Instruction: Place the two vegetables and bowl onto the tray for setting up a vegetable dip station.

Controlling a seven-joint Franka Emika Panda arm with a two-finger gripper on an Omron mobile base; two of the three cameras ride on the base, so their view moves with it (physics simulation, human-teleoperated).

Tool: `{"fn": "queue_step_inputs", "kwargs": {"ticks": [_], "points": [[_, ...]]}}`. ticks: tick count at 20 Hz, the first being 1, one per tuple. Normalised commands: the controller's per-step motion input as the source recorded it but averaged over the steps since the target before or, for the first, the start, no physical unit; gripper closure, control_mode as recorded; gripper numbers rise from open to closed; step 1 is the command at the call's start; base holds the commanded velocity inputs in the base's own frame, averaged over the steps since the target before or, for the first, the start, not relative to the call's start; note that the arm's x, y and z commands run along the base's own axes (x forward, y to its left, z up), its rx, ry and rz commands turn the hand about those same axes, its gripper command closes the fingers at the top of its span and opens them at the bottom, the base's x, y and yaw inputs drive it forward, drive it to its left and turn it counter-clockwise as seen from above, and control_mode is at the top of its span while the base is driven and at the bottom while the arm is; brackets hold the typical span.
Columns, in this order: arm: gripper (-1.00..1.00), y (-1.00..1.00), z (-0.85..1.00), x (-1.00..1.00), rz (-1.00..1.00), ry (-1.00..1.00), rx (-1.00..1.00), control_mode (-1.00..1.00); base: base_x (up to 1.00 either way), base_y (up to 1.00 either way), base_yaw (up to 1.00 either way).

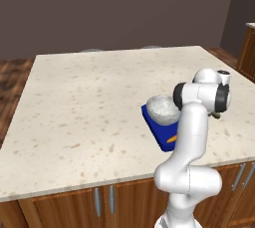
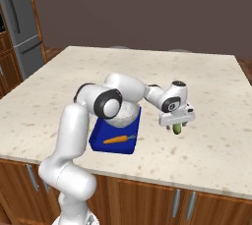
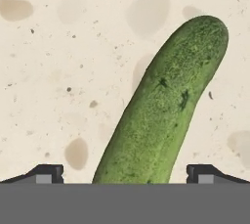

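Speckled beige counter (image 1: 99, 102), wood cabinets below, dark wall. One tray (image 2: 101, 135), one bowl (image 1: 162, 108), one carrot (image 2: 118, 139), one cucumber (image 3: 166, 115). Gripper (image 2: 178, 124) released, jaws straddling cucumber.

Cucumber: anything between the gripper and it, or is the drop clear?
Nothing visible. The open gripper hangs directly over the cucumber, which lies on the counter right of the tray, one finger on each side.

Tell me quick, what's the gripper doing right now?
Gripper: open, jaws either side of the cucumber on the counter, not closed on it.
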Motion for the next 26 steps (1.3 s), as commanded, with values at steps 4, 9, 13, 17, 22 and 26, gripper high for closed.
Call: {"fn": "queue_step_inputs", "kwargs": {"ticks": [4, 9, 13, 17, 22, 26], "points": [[-1.00, -0.19, -0.16, 0.16, 0.00, 0.04, -0.02, -1.00, 0.00, 0.00, 0.00], [1.00, -0.06, -0.14, 0.05, 0.00, 0.03, 0.00, -1.00, 0.00, 0.00, 0.00], [1.00, -0.10, 0.01, -0.06, 0.00, 0.02, 0.00, -1.00, 0.00, 0.00, 0.00], [1.00, -0.10, 0.14, -0.15, 0.00, 0.01, 0.04, -1.00, 0.00, 0.00, 0.00], [1.00, -0.02, 0.30, -0.49, 0.02, 0.00, 0.09, -1.00, 0.00, 0.00, 0.00], [1.00, 0.05, 0.33, -0.55, 0.08, 0.00, 0.07, -1.00, 0.00, 0.00, 0.00]]}}
